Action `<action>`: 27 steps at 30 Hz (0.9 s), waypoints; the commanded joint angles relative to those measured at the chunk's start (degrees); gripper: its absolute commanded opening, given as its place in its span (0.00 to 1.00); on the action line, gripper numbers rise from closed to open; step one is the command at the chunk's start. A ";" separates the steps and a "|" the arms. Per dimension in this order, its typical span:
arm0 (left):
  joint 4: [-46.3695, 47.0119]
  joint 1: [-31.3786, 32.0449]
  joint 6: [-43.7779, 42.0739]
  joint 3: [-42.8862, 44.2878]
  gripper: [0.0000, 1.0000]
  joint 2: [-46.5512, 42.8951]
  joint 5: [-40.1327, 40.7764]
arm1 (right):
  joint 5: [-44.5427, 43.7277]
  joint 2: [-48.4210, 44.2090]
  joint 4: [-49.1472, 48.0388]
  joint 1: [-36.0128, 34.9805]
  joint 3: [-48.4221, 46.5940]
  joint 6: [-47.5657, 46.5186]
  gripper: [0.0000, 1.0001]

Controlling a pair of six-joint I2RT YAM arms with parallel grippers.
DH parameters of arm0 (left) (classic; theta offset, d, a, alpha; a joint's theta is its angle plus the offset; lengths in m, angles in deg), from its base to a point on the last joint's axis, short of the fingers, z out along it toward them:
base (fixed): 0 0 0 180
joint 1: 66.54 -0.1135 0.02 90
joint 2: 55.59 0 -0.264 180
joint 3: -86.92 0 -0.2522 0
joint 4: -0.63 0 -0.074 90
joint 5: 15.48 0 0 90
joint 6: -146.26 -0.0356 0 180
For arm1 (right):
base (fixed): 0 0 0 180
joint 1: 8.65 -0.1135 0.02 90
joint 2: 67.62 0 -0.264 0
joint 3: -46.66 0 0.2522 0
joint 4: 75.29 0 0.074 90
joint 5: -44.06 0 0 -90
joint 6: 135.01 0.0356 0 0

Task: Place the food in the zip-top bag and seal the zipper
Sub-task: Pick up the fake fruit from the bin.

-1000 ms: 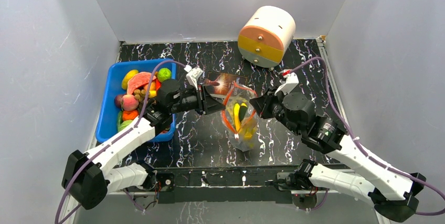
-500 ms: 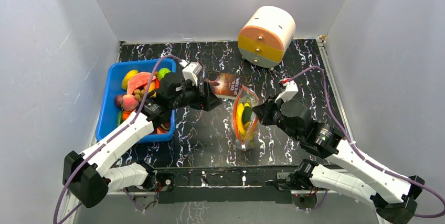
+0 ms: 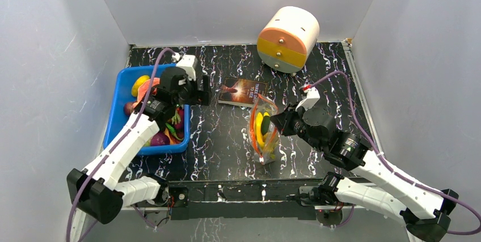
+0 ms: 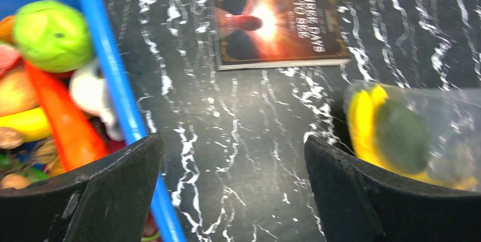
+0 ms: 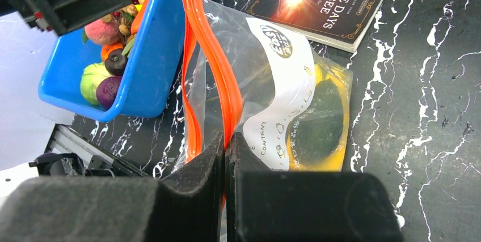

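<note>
Over the black, white-veined tabletop (image 4: 244, 111), the left gripper (image 4: 231, 143) is hanging with its black fingers spread wide. A blue plastic bin (image 4: 108, 66) at left is holding a round green toy fruit (image 4: 53, 35); a dark-covered book (image 4: 278, 24) is lying ahead; a clear plastic bag (image 4: 454, 111) at right is holding yellow toy food (image 4: 362, 120).

Both arms are pretty much twins: glossy white shells on the long links of the left arm (image 3: 122, 151) and right arm (image 3: 391, 174), with chunky round black joints in between. A purple cable (image 3: 334, 72) loops off each one. There's a small white block (image 3: 309, 98) near each wrist. The left hand (image 4: 231, 143) has matte black wedge fingers, and the right hand (image 5: 227, 143) fingers look like rough black foam.
</note>
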 commanded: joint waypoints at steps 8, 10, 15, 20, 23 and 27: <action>1.37 -15.07 -3.92 4.95 0.92 9.23 -0.36 | 0.06 -0.76 -4.97 0.14 -1.67 -0.28 0.00; 3.42 -17.25 -4.18 5.14 0.91 10.46 -0.03 | 0.03 -0.83 -4.91 0.14 -1.60 -0.18 0.00; 7.24 -20.44 -4.56 6.48 0.87 15.32 2.26 | 0.32 -0.33 -5.29 0.14 -1.47 0.36 0.00; 9.13 -21.75 -5.27 8.62 0.84 19.82 1.75 | 0.84 0.62 -5.18 0.14 -1.84 0.64 0.00; 9.62 -22.60 -6.08 10.52 0.84 22.36 1.75 | 0.79 0.81 -5.13 0.14 -1.93 0.83 0.00; 9.70 -23.66 -6.75 12.32 0.82 24.60 1.74 | 0.69 0.82 -5.05 0.14 -2.02 0.94 0.00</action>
